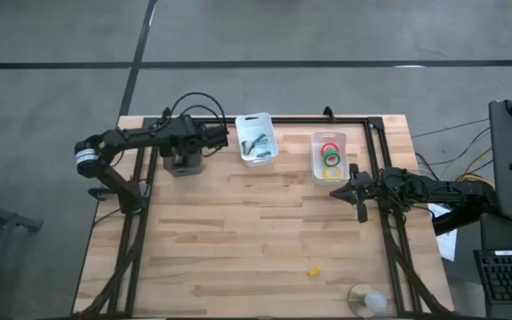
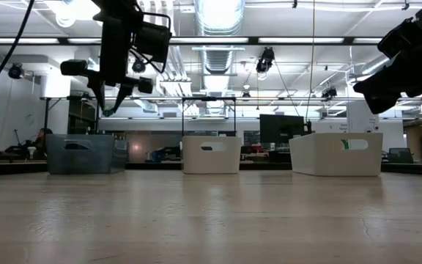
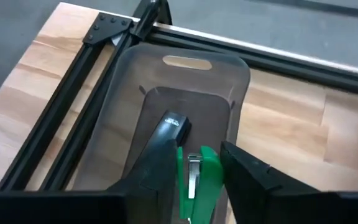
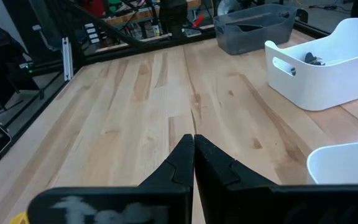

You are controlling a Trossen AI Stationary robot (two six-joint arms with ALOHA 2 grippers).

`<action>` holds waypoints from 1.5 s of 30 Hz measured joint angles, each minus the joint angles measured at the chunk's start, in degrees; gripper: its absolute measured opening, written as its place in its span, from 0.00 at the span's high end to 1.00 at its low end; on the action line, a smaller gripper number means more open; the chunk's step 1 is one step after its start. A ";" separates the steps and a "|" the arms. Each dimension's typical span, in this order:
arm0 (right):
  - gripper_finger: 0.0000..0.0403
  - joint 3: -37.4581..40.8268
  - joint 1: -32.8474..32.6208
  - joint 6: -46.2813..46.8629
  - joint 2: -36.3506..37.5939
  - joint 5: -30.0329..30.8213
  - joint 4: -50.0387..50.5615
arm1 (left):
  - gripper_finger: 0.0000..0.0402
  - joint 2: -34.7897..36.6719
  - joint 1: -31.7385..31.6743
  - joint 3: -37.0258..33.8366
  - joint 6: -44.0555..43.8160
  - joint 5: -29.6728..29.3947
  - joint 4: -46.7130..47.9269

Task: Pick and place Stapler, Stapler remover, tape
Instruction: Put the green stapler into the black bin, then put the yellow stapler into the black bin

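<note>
Left pincer (image 3: 194,168) spread over grey bin (image 3: 124,87); green stapler (image 3: 199,180) between its fingers, long axis running along the bin's length; right pincer (image 4: 194,149) pressed together above surface (image 4: 129,112).

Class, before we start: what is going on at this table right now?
The left tool hovers over the grey bin at the table's back left, with a green stapler between its fingers, apparently being dropped in. The right tool waits shut above the table, beside the white bin that holds the tape rolls. The middle white bin holds some small dark items.
</note>
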State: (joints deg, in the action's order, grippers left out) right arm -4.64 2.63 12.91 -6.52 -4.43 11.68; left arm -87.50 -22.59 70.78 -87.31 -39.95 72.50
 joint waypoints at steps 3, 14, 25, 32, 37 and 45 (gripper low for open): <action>0.98 0.00 0.00 0.00 0.00 0.00 0.00 | 0.63 0.00 0.11 0.00 -0.81 -0.17 -0.05; 0.98 0.00 0.00 0.00 0.00 -0.02 0.00 | 0.44 0.15 0.46 3.01 2.45 -3.72 -1.44; 0.98 0.00 0.00 0.00 0.00 -0.02 0.01 | 0.44 0.22 7.51 9.25 27.66 -3.98 -16.00; 0.98 0.00 0.00 0.00 0.00 -0.02 0.02 | 0.44 -0.41 19.10 8.70 36.06 -3.16 -32.22; 0.98 0.00 0.00 0.00 -0.02 -0.02 0.02 | 0.44 -3.99 30.80 8.68 45.91 -1.06 -45.76; 0.98 0.00 0.00 0.00 0.00 -0.02 0.02 | 0.44 -14.94 41.54 9.09 51.25 1.67 -63.80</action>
State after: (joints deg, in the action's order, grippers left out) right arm -4.64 2.63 12.91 -6.52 -4.45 11.70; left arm -102.44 18.95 79.88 -36.05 -38.28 8.70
